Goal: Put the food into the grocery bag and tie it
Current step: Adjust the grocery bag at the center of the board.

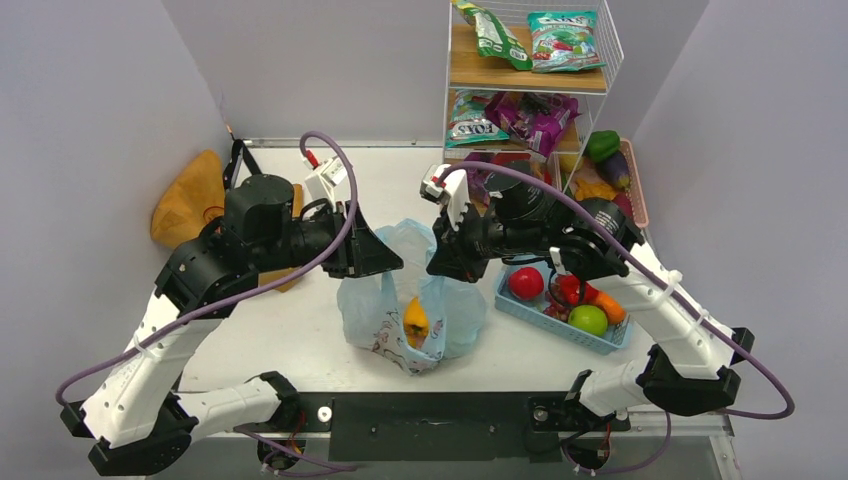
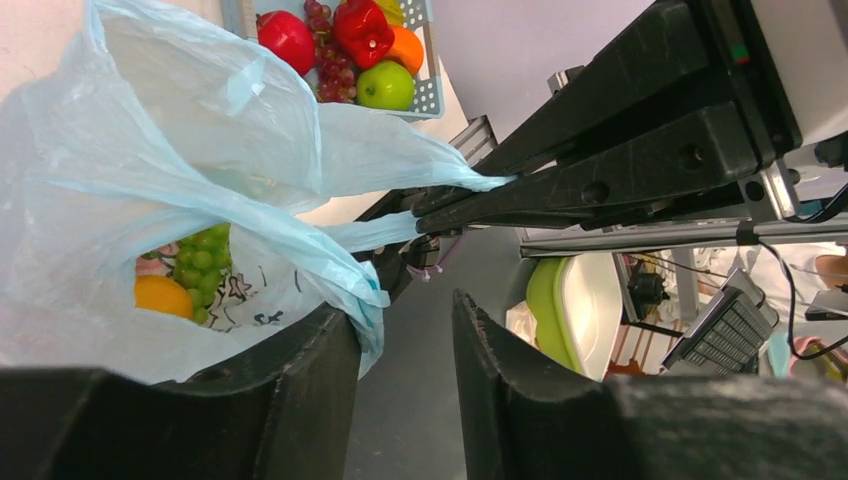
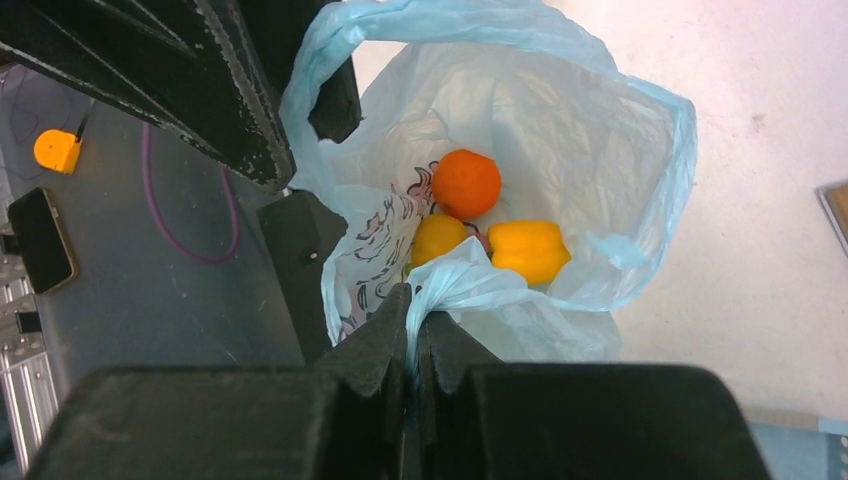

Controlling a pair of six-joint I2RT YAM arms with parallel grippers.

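The light blue grocery bag (image 1: 400,305) stands mouth up at the table's front middle, between both arms. Inside it lie an orange (image 3: 466,183), a yellow pepper (image 3: 528,250) and green grapes (image 2: 205,255). My right gripper (image 3: 412,310) is shut on a twisted strip of the bag's rim, on the bag's right side (image 1: 437,265). At the bag's left side, my left gripper (image 2: 405,335) stands open. A fold of the blue film drapes over the tip of its one finger (image 2: 330,350), and nothing sits between the jaws.
A blue basket (image 1: 515,303) right of the bag holds a red apple, a green apple, a red pepper and grapes. Behind it stand a wire shelf (image 1: 530,75) of snack packets and a pink basket (image 1: 638,180) of vegetables. A tan tote (image 1: 190,205) lies at the far left.
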